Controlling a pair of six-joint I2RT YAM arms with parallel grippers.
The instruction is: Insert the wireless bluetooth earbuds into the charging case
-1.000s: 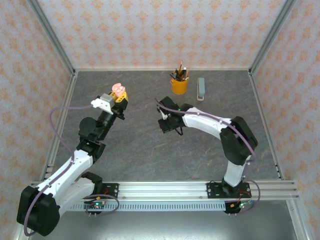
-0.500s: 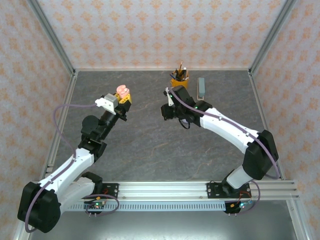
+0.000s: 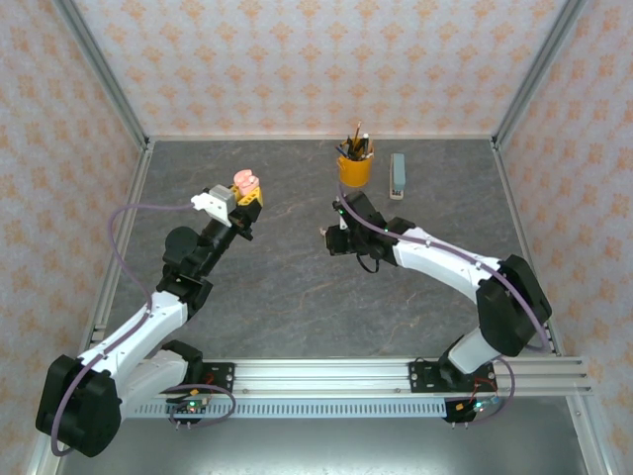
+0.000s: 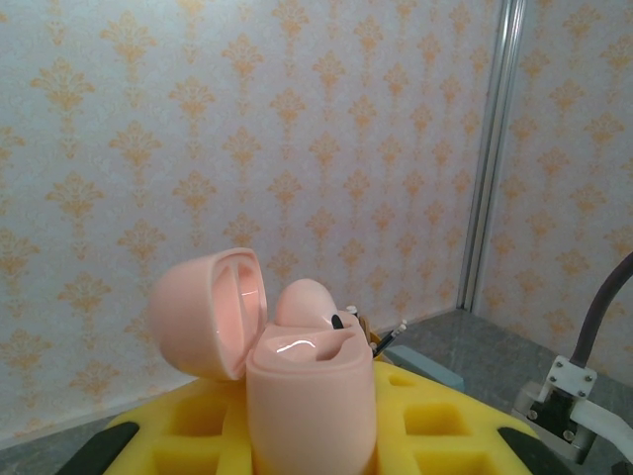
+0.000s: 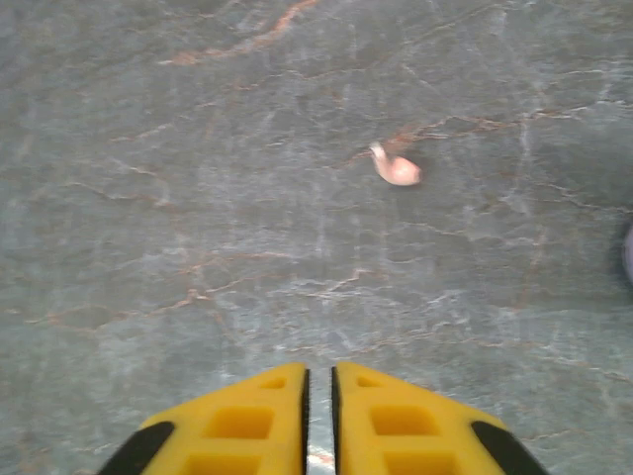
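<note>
Earbud (image 5: pixel 399 169) lying on the table, case held open

We pinch the glossy pale pink charging case (image 4: pixel 312 396) in our left gripper (image 3: pixel 244 195), its rounded lid (image 4: pixel 213 312) flipped up; whether a bud sits inside, we cannot tell. The tiny stemmed pink earbud lies on the marbled grey table (image 5: pixel 148 247) ahead of our right gripper (image 5: pixel 318 374), whose fingers are pressed together and empty. Pickup and insertion remain.

We're looking at a robotics lab test cell: aluminium frame posts (image 3: pixel 104 71) box in the space, and panels of patterned wallpaper (image 3: pixel 316 59) stand in as walls around a grey stone-look table (image 3: pixel 287 297). The left arm (image 3: pixel 138 332) and right arm (image 3: pixel 440 259) sit bolted to a slotted rail (image 3: pixel 326 374). A pencil cup (image 3: pixel 354 170) dresses the back.
</note>
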